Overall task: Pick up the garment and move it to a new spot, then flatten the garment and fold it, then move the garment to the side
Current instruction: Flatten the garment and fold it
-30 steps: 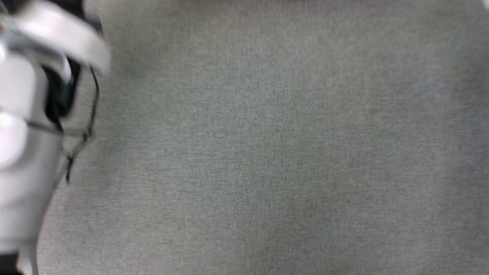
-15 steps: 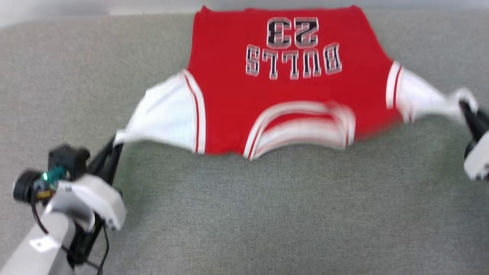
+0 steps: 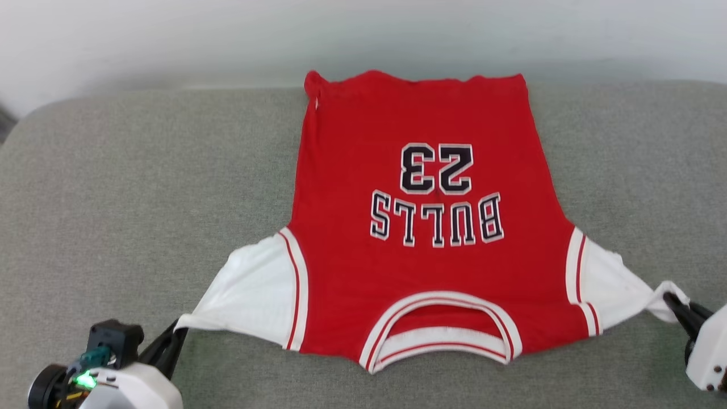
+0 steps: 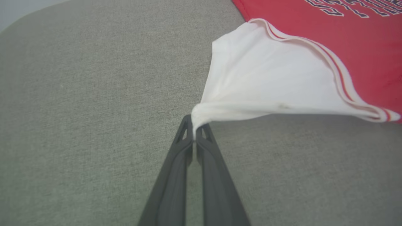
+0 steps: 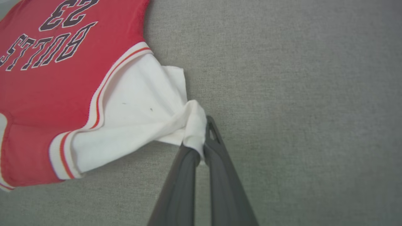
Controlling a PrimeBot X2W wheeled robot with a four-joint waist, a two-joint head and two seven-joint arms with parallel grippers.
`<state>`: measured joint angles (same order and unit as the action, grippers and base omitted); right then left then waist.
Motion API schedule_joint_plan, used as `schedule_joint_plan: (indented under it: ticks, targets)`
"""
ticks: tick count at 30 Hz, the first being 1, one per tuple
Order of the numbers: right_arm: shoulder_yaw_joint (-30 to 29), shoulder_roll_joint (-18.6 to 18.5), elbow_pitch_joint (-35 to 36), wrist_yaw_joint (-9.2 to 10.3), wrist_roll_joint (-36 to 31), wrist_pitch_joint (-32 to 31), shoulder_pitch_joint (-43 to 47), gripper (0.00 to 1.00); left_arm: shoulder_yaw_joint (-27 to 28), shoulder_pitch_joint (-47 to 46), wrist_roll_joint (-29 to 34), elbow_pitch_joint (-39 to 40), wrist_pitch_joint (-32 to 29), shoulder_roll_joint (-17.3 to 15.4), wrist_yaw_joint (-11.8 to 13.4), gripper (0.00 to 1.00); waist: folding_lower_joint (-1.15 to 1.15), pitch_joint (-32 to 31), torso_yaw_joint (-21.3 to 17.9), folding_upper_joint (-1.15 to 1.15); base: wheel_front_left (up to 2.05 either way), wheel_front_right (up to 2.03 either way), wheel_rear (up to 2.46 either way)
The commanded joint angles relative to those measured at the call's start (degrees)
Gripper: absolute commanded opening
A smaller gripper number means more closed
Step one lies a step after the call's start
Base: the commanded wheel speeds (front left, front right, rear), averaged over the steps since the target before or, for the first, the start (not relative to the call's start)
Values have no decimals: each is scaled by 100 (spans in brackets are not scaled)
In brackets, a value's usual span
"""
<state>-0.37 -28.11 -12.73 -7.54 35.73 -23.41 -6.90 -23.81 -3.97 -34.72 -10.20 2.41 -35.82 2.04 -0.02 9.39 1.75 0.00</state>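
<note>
Lying front-up on a grey fabric surface (image 3: 142, 187): one garment (image 3: 420, 119), red body, white short sleeves, red-white striped trim at neck and armholes. Position: middle of the head view, with the hem (image 3: 414, 79) toward the far edge of the surface and the collar (image 3: 443, 335) toward the robot, so the black white-edged lettering (image 3: 437, 218), "BULLS" with "23", reads upside down. Body mostly flat; slight ripples along the hem, and its far-left corner is curled over

Entry, left sleeve (image 3: 255, 289): drawn out to a point toward the lower left, the tip lifted clear of the surface with a shadow beneath. Held by the left pincer (image 3: 180, 330), pressed together and pinching a small bunch of white cloth at that tip; in the left wrist view the two dark fingers (image 4: 174, 175) lie side by side, almost touching, with the cloth caught at their ends

Entry, right sleeve (image 3: 608, 284): drawn out toward the lower right in the same way. Held by the right pincer (image 3: 669, 298), pressed together and pinching the sleeve end; in the right wrist view the white cloth wraps over one finger's tip

Also noted: a green lamp (image 3: 85, 379) lit on the left wrist unit
</note>
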Motion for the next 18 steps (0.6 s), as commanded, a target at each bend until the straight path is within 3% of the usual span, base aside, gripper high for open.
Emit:
schedule_joint_plan:
  ticks: [1, 12, 18]
  targets:
    - [-68, -94, 60, 10, 21, -69, 181, 0, 59, 161, -57, 24, -6, -85, 64, 0, 2, -119, -6, 0, 0, 0, 0]
    - [-369, -40, 648, 10, 211, -1063, 1309, 0, 95, 1334, -425, 415, -204, -389, 184, 0, 2, -399, -13, 0, 0, 0, 0]
    - [-441, 1, 874, 10, 161, -1279, 1635, 0, -37, 1500, -525, 627, -315, -318, 128, 0, 2, -314, 13, 0, 0, 0, 0]
